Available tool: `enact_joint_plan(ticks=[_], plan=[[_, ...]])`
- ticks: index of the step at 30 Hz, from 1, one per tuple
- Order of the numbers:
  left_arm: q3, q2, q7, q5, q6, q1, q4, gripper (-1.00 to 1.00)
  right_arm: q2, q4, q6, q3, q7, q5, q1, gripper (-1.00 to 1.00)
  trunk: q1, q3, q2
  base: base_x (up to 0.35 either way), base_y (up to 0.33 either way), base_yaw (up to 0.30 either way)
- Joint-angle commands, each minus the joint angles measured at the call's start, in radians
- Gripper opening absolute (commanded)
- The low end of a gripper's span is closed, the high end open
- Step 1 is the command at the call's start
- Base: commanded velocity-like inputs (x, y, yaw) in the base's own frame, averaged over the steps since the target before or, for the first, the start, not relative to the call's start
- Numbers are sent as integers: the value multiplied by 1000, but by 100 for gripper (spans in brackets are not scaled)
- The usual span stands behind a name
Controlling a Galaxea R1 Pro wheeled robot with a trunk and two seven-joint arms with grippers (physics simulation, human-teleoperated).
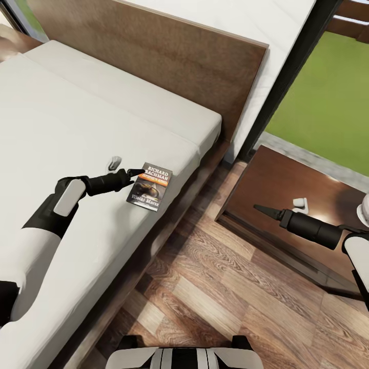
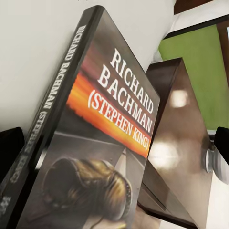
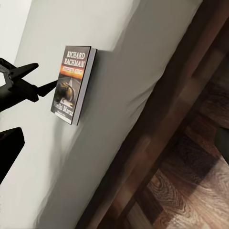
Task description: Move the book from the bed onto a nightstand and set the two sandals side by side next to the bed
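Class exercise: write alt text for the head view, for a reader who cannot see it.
The robot's left gripper reaches across a pale mattress to the edge of a paperback book lying near the bed edge. Its right gripper hovers over a dark brown nightstand beside the window.

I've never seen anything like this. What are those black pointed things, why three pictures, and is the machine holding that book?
The black pointed things are the robot's two hands, called grippers, each with two fingers. The big picture looks down from a camera on its head; the other two come from cameras near each gripper. The left gripper reaches over the bed, its open fingers at the edge of the book, which lies flat on the mattress near the bed's edge. Nothing is held yet. The right gripper hovers over the nightstand, a dark wooden cabinet beside the bed. A small white object sits on it. Below is wood-plank floor.
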Motion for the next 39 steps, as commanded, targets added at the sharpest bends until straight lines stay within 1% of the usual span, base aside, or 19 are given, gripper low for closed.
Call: enact_joint_plan(ticks=[1,6,10,11,14,15,19,20,23,24,28,29,30,31,32,33,35,38,39], plan=[[-2,1,-3,-1,1,0,0,100,0,0,5,0,5,3,0,100,0,0,0,0,0,0],[1,5,-6,-1,2,1,-12,100,2,0,5,2,5,3,0,100,0,0,0,0,0,0],[33,24,-8,0,6,15,-56,100,5,0,5,1,4,3,0,100,0,0,0,0,0,0],[33,24,-8,0,6,15,-56,100,5,0,5,1,4,3,0,100,0,0,0,0,0,0],[85,51,-7,1,26,43,-120,100,8,0,5,-3,3,3,0,100,0,0,0,0,0,0],[85,51,-7,1,26,43,-120,100,8,0,5,-3,3,3,0,100,0,0,0,0,0,0],[178,83,2,0,84,90,-226,100,13,2,4,-4,-1,7,0,100,0,0,0,0,0,0],[223,92,6,0,108,115,-287,100,19,5,1,-2,-3,15,0,100,0,0,0,0,0,0],[281,102,11,0,139,160,-399,100,45,24,-19,-3,-17,34,-1,100,0,0,0,0,0,0],[281,102,11,0,139,160,-399,100,45,24,-19,-3,-17,34,-1,100,0,0,0,0,0,0],[358,113,16,3,192,224,-546,100,101,82,-57,-1,-54,49,-3,100,0,0,0,0,0,0],[358,113,16,3,192,224,-546,100,101,82,-57,-1,-54,49,-3,100,0,0,0,0,0,0],[377,115,17,8,202,242,-582,100,118,93,-64,0,-64,51,-4,100,0,0,0,0,0,0],[377,115,17,8,202,242,-582,100,118,93,-64,0,-64,51,-4,100,0,0,0,0,0,0],[395,117,18,18,210,259,-614,100,137,101,-69,0,-75,52,-5,100,0,0,0,0,0,0],[426,118,20,50,221,292,-662,100,175,113,-77,1,-98,55,-6,100,0,0,0,0,0,0],[456,118,27,90,228,325,-693,100,211,123,-80,0,-120,55,-6,100,0,0,0,0,0,12],[493,114,37,147,235,370,-720,100,247,143,-79,-2,-142,53,-9,100,0,1,0,0,0,76],[493,114,37,147,235,370,-720,100,247,143,-79,-2,-142,53,-9,100,0,1,0,0,0,109]])
